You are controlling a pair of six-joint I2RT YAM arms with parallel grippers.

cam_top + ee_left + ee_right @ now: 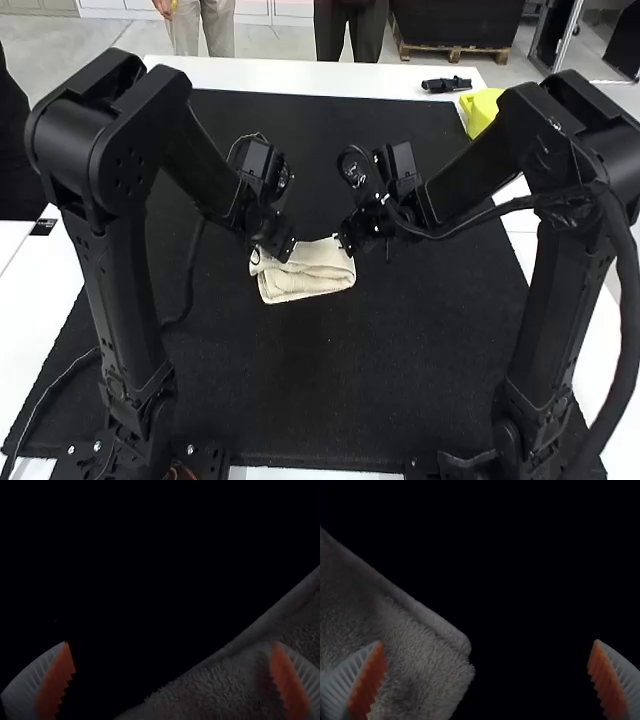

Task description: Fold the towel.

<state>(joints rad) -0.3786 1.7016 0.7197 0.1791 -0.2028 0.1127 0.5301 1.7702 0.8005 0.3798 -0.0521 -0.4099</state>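
No readable text, no legible labels or numbers

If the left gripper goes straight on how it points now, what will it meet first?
Most likely the towel, ahead of one finger of the left gripper; the other seems to face the black mat. Depth is unclear.

In the high view I see one white surface (260, 72), and a black mat (330, 400) is covering most of it. Beyond it is a grey floor (270, 42), with white cabinets (265, 10) at the back. A wooden pallet (462, 52) lies there under a large black block (455, 22). In both wrist views, I find the light very weak.
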